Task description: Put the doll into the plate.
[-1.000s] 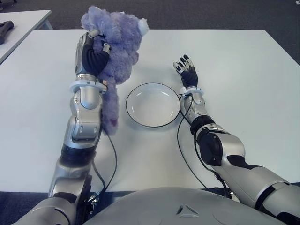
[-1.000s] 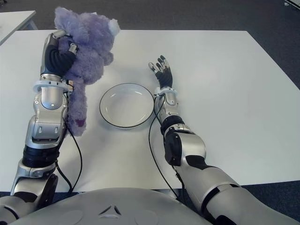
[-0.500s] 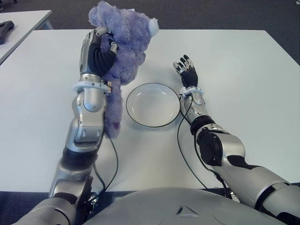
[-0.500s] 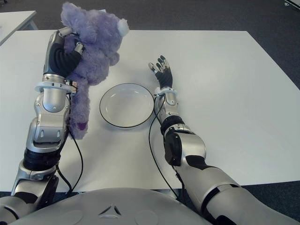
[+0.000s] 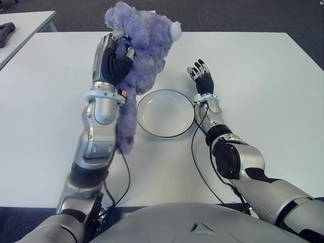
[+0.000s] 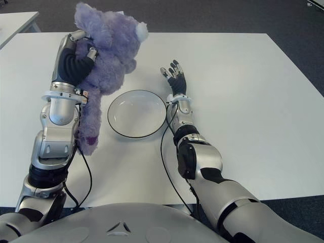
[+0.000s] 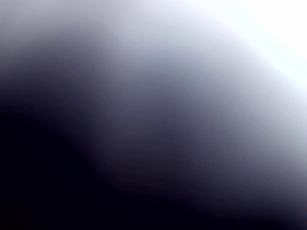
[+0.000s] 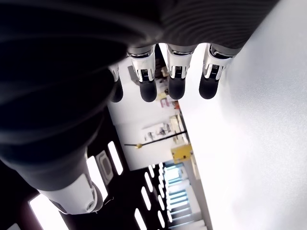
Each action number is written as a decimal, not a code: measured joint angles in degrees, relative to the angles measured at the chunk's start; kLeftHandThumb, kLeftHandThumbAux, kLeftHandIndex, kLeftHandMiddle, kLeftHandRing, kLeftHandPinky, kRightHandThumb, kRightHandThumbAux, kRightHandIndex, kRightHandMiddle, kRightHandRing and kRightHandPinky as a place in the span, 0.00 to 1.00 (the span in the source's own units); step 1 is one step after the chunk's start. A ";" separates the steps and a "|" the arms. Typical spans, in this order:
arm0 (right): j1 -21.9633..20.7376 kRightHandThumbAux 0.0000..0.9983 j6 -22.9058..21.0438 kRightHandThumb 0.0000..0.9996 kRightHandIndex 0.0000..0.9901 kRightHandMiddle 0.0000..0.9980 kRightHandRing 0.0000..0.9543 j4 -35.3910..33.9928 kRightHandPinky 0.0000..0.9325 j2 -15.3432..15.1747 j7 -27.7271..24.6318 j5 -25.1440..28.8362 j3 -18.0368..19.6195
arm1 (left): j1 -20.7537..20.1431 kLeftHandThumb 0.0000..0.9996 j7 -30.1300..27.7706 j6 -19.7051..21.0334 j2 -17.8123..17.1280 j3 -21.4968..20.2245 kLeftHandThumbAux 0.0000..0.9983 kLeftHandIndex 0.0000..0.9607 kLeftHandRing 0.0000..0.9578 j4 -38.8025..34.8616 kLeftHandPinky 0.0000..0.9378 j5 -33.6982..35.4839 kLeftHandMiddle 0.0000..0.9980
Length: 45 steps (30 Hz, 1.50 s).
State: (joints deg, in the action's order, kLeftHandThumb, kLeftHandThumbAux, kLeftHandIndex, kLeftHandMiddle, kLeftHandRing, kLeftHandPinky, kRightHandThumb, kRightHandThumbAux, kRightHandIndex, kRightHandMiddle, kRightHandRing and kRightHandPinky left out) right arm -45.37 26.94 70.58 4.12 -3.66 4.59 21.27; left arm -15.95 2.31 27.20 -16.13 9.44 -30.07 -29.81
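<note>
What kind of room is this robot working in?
Probably a lab or office: a plain white table on dark carpet, a second table beside it. The left hand holds a purple doll near a plate.

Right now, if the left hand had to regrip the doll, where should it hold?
Around the torso, roughly where the left hand already clasps the purple doll, coming from the doll's back on the robot's left. The body is the thickest soft part; the leg hangs limp beside the forearm and would likely swing. The plate sits just right.
</note>
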 measured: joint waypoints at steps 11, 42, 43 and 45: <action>0.00 0.77 0.00 0.29 0.07 0.00 0.00 0.00 0.04 0.00 0.20 -0.01 0.00 | 1.24 0.75 -0.28 -0.94 1.35 0.96 0.69 0.46 0.88 -0.24 0.92 0.02 0.84; 0.00 0.84 0.00 0.38 0.05 0.01 0.00 0.00 0.02 0.00 0.38 0.02 0.02 | 4.83 0.75 -0.03 -8.44 10.06 2.55 0.70 0.46 0.88 5.17 0.92 2.39 0.84; 0.00 0.84 0.00 0.39 0.05 0.00 0.00 0.00 0.02 0.00 0.36 0.03 0.02 | 4.97 0.75 -0.03 -8.46 10.39 2.53 0.70 0.46 0.88 5.34 0.92 2.71 0.84; 0.00 0.85 0.00 0.42 0.05 0.00 0.00 0.00 0.03 0.00 0.30 0.04 0.02 | 5.42 0.75 -0.03 -8.46 11.03 2.53 0.70 0.46 0.88 5.54 0.92 2.98 0.85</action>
State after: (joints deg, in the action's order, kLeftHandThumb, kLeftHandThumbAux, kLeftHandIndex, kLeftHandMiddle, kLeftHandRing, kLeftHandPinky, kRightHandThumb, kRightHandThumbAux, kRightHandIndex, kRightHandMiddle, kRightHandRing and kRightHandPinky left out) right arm -45.37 26.94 70.58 4.13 -3.36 4.63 21.29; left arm -10.52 2.28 18.74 -5.10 11.96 -24.53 -26.83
